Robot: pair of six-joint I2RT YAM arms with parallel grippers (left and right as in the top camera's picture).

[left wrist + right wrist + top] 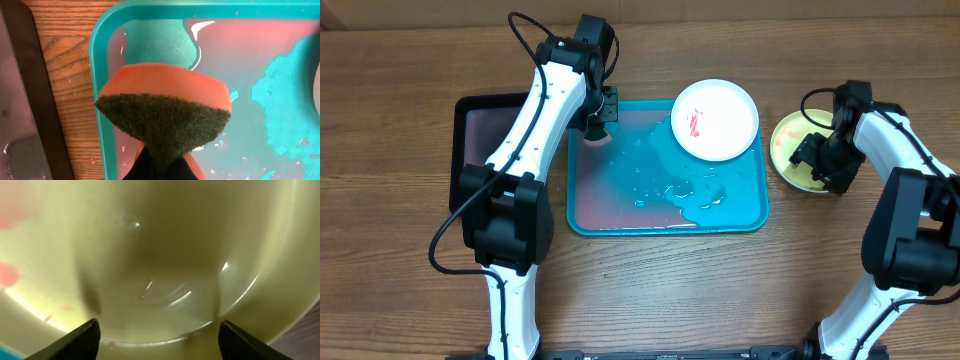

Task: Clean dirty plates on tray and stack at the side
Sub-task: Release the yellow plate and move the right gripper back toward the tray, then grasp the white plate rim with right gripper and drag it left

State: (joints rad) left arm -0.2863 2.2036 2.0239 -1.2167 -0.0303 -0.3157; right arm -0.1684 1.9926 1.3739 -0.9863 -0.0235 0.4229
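The turquoise tray (665,229) lies mid-table, wet with pinkish water. A white plate (718,130) with a red smear rests in its far right corner. A yellow-green plate (786,148) lies on the table to the right of the tray. It fills the right wrist view (160,250) with red specks at the left. My right gripper (823,160) is open just above it (159,332). My left gripper (597,128) is shut on an orange sponge with a dark green scouring face (165,112), over the tray's far left corner (98,75). The light blue plate is out of view.
A smaller black tray (485,150) with a wet surface lies left of the turquoise tray. Its edge shows in the left wrist view (30,85). Bare wooden table (720,290) surrounds both trays.
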